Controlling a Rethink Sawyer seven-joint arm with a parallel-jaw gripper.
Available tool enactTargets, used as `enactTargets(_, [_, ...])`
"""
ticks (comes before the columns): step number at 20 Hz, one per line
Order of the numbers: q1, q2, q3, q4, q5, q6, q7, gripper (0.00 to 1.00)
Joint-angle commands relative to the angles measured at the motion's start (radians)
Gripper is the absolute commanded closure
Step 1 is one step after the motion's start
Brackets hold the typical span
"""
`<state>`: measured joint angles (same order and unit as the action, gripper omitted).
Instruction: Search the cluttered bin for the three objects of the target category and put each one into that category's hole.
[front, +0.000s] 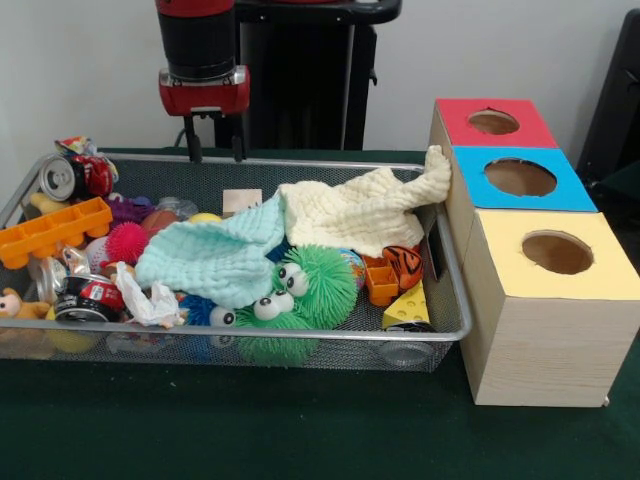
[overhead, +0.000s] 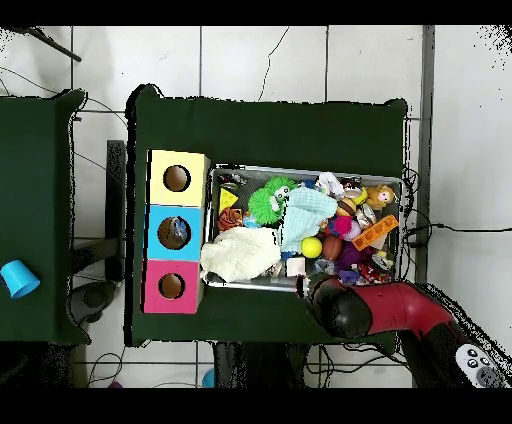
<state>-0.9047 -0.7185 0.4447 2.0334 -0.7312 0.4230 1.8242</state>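
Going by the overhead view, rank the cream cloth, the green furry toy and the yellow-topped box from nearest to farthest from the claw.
1. The cream cloth, beside the claw at the bin's box end.
2. The green furry toy, across the bin by the opposite rim.
3. The yellow-topped box, outside the bin, last in the row of boxes.

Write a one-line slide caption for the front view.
Sawyer's gripper hovers with fingers open above the far rim of the cluttered bin, beside three boxes with holes.
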Motion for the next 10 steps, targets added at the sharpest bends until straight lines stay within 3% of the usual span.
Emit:
enactTargets(1, [-0.076,0.018,0.050,-0.085,0.002,0.032,-0.092,0.00])
enactTargets(10, [-0.128,0.004,0.092,-0.092,0.006,0.084,-0.147,0.00])
